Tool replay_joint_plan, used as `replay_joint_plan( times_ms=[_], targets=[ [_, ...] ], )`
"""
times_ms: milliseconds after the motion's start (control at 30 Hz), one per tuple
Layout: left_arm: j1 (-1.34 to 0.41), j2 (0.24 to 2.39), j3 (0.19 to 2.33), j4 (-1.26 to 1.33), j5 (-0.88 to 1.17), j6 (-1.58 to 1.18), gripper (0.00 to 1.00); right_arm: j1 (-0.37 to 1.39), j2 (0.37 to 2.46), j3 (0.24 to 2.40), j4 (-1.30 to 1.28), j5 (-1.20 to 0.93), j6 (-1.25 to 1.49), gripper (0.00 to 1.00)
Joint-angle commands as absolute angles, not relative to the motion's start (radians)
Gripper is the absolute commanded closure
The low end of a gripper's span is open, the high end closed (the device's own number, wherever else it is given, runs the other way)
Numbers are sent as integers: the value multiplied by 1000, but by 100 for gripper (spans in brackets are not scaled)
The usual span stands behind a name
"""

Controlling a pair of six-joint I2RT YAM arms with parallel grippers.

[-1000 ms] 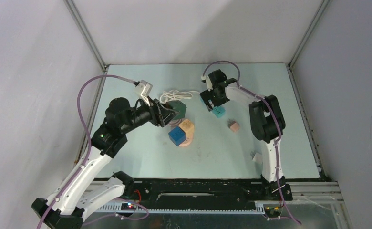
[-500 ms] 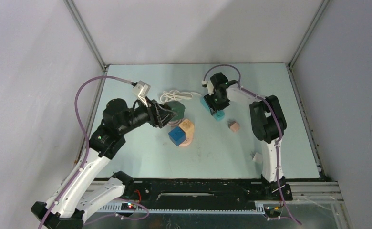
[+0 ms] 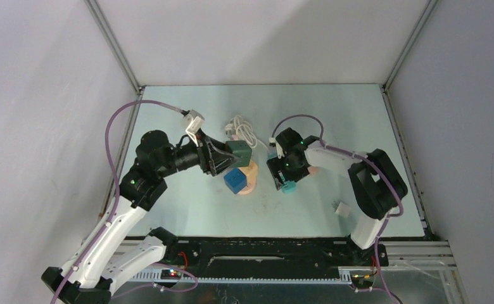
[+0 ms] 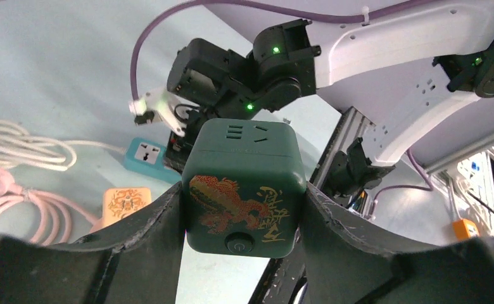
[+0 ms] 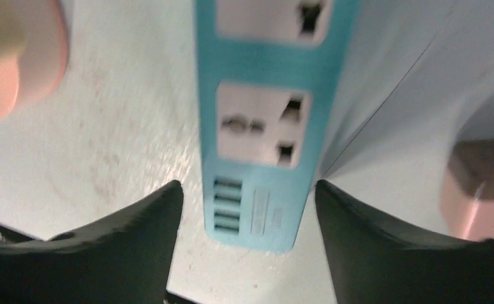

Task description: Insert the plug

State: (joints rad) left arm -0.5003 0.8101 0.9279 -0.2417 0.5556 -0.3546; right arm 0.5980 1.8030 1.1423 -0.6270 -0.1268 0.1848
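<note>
The left gripper (image 4: 241,209) is clamped on a dark green cube socket (image 4: 244,183), one finger on each side, lifted off the pale table (image 3: 187,202). The right gripper (image 5: 247,202) hangs low with its fingers parted, one on each side of the end of a teal power strip (image 5: 263,126), with gaps showing on both sides. Just right of the strip lies a blurred pinkish plug-like piece (image 5: 479,190). A blue cube (image 3: 234,180) sits below the green one. A coiled white cable (image 3: 244,130) lies behind them.
</note>
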Motion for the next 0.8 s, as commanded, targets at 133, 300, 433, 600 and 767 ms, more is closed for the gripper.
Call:
replay_joint_plan(
  times_ms=[133, 300, 433, 600, 767],
  targets=[
    [-493, 877, 931, -125, 601, -215, 100, 504, 1455, 1011, -513, -227, 231, 11],
    [-502, 1029, 967, -120, 581, -158, 100, 365, 1301, 904, -458, -286, 239, 9],
    [-547, 1220, 1100, -272, 508, -66, 100, 270, 1199, 817, -415, -350, 258, 8],
    [-628, 1464, 1296, -474, 405, 49, 100, 207, 1135, 760, -399, -385, 264, 7],
    [-692, 1673, 1490, -612, 320, 113, 100, 161, 1085, 726, -388, -402, 270, 7]
  ],
)
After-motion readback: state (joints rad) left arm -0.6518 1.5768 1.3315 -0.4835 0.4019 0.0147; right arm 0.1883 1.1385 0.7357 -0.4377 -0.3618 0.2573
